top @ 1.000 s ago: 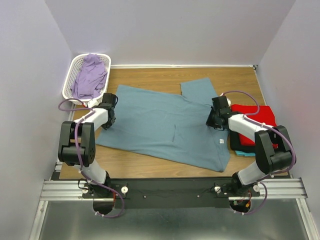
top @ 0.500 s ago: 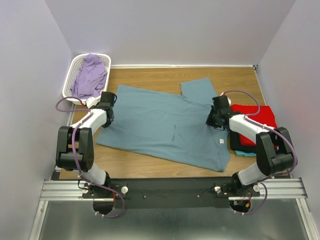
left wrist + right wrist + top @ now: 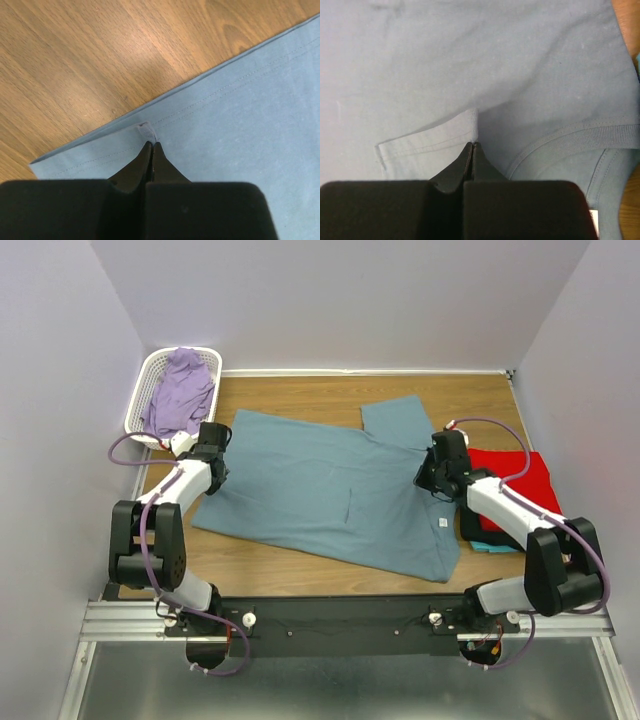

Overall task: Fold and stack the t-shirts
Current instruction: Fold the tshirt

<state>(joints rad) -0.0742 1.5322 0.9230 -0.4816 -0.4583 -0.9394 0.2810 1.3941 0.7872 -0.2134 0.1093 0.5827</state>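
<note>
The dusty blue-grey t-shirt [image 3: 330,490] lies spread flat on the wooden table, with its hem to the left and its collar and white neck label [image 3: 440,523] to the right. My left gripper [image 3: 213,478] is shut on a small pinch of the hem [image 3: 146,132]. My right gripper [image 3: 426,483] is shut on a fold of the sleeve edge [image 3: 474,131] beside the collar [image 3: 570,141]. The red t-shirt [image 3: 515,478] lies folded on top of a stack at the right. A strip of the turquoise one [image 3: 490,546] shows under it.
A white lattice basket [image 3: 137,405] holding a lavender cloth [image 3: 180,390] stands at the far left corner. Grey walls close in the table on the left, back and right. Bare wood [image 3: 100,60] shows just past the hem.
My left gripper has risen slightly. My right wrist has moved a little up. The blue-grey shirt lies as before.
</note>
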